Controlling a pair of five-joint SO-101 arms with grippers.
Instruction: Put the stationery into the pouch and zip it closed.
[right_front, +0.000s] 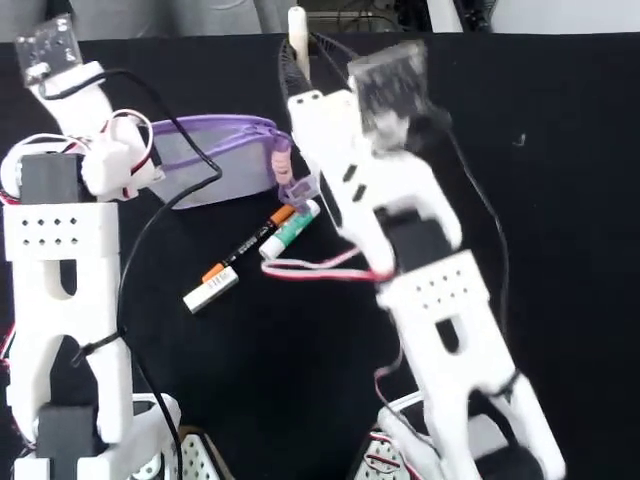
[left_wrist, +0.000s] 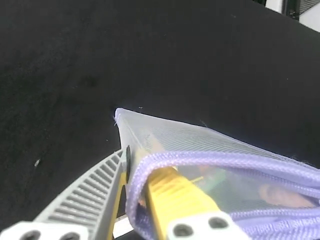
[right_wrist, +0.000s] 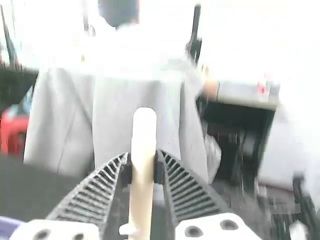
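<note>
A clear pouch (right_front: 215, 165) with a purple zip rim is held open above the back of the black table. My left gripper (right_front: 150, 165) is shut on its left end. In the left wrist view one yellow finger (left_wrist: 170, 192) sits inside the pouch (left_wrist: 210, 150) and the grey finger (left_wrist: 95, 187) outside the wall. My right gripper (right_front: 300, 88) is raised above the pouch's right end, shut on a cream pen (right_front: 297, 40) that stands upright. In the right wrist view the pen (right_wrist: 142, 150) is pinched between the fingers (right_wrist: 100, 187). An orange-and-black marker (right_front: 240, 255) and a green-and-white marker (right_front: 290, 232) lie in front of the pouch.
The black table (right_front: 560, 150) spreads bare to the right of the arms. Red and white cables (right_front: 310, 268) trail from the right arm just beside the markers. The arm bases stand at the front edge. A person's grey clothing (right_wrist: 75, 110) shows beyond the table.
</note>
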